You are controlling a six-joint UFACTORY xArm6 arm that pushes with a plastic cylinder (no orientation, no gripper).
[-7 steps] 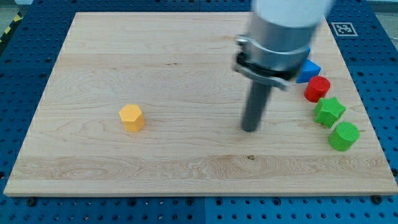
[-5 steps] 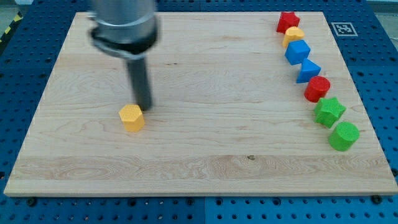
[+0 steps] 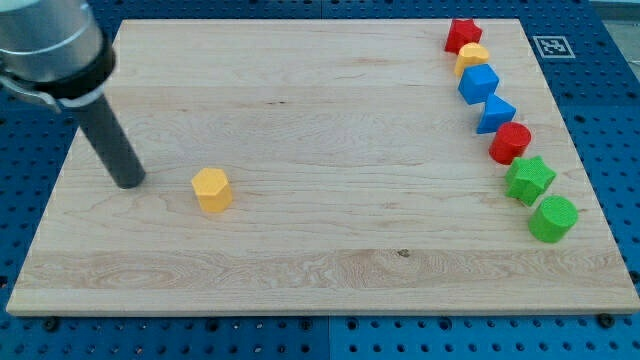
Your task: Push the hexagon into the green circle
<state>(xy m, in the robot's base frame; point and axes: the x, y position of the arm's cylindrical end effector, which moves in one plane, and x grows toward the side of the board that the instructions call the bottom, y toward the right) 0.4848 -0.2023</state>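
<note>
- Blue perforated metal surrounds the pale wooden board [image 3: 320, 250] that you are working on, and a small black-and-white marker tag [image 3: 550, 46] sits off its corner at about 2 o'clock from the board's middle.
- Your tool is a plain dark rod [image 3: 112, 150] under a grey cylindrical body; it has nothing to clench or release, and it grasps nothing.
- You have my tip [image 3: 130, 183] resting on the board toward 9 o'clock from the board's middle.
- You will find the yellow hexagon block [image 3: 212, 189] at 3 o'clock from my tip, near it but with bare wood showing between the two.
- Look far across to 3 o'clock from the hexagon for the green round block [image 3: 553, 218], well apart from it near the board's edge.
- At 11 o'clock from that green block a curved row climbs: a green star block [image 3: 529, 179], a red round block [image 3: 511, 143], a blue triangular block [image 3: 496, 115], a blue cube block [image 3: 478, 83], a yellow rounded block [image 3: 472, 56] and a red star block [image 3: 463, 35].
</note>
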